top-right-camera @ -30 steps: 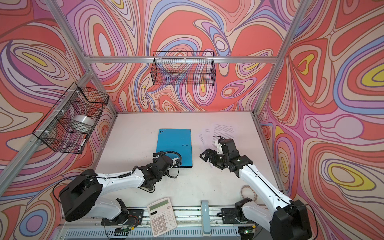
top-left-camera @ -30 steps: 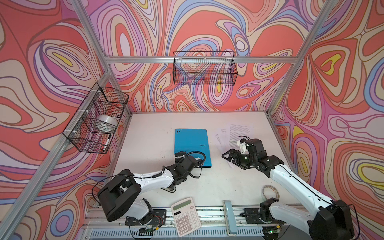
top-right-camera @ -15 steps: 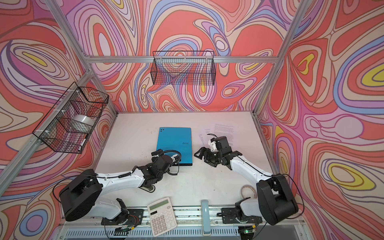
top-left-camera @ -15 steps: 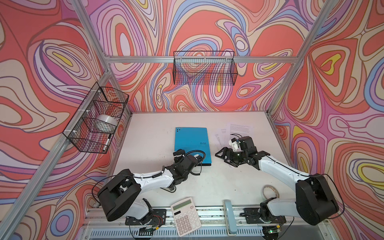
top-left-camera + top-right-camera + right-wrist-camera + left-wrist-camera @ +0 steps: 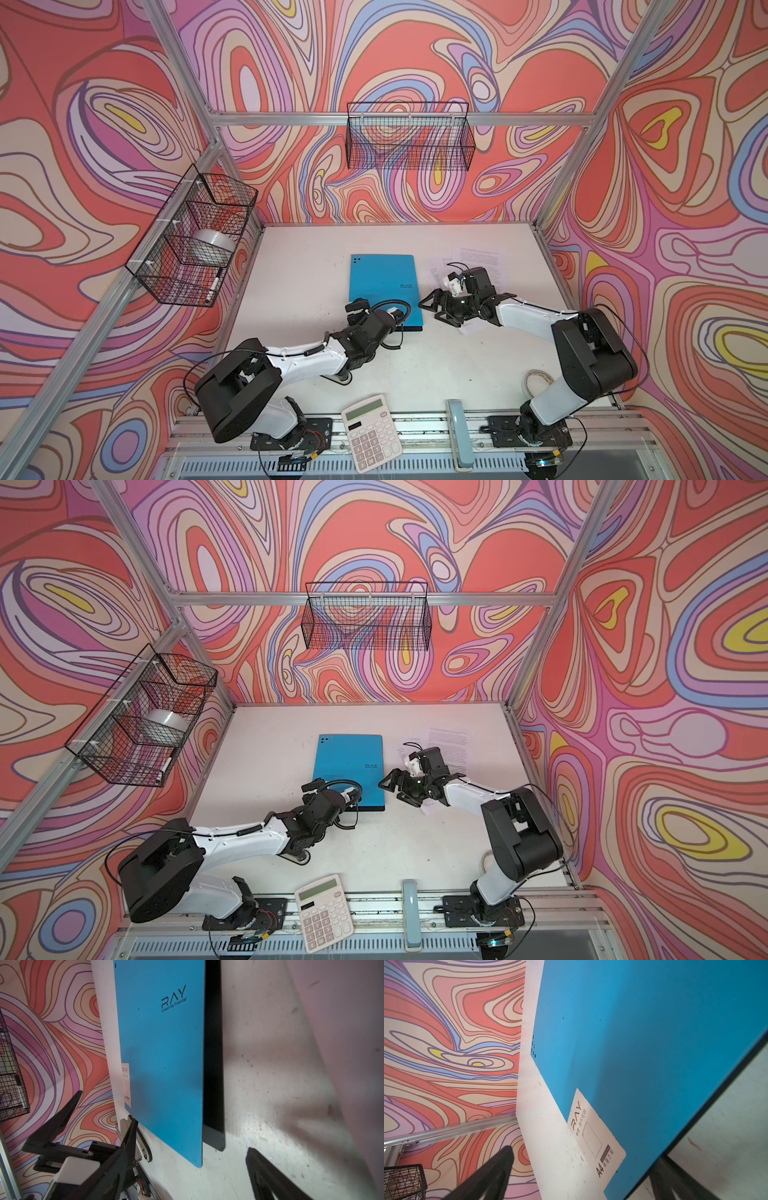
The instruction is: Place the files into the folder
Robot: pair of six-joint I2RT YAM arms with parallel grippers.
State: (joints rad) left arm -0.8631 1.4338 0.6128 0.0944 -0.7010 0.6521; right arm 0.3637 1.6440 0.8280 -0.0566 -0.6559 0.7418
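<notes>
Right wrist view: which way does the thin bright-blue plastic folder [image 5: 162,1053] lie from the right gripper [image 5: 428,309]?

Straight ahead of its widely spread, empty fingers. The folder lies on the white tabletop [image 5: 299,291] with its cover propped up. A black strip [image 5: 214,1064] runs along the long edge nearest that gripper.

And its long axis?

In both top views it points away from the robot's bases, toward the back wall.

The files?

The loose white printed paper sheets [image 5: 482,255] lie just right of the folder, partly under the right arm, which is the nearer one.

The left gripper [image 5: 355,312]?

Also wide apart and holding nothing, at the folder's near-left corner, by a white label [image 5: 596,1136].

So, the next move?

Probably lifting the cover further. It looks smooth and bendy, so I'd expect it to slip.
</notes>
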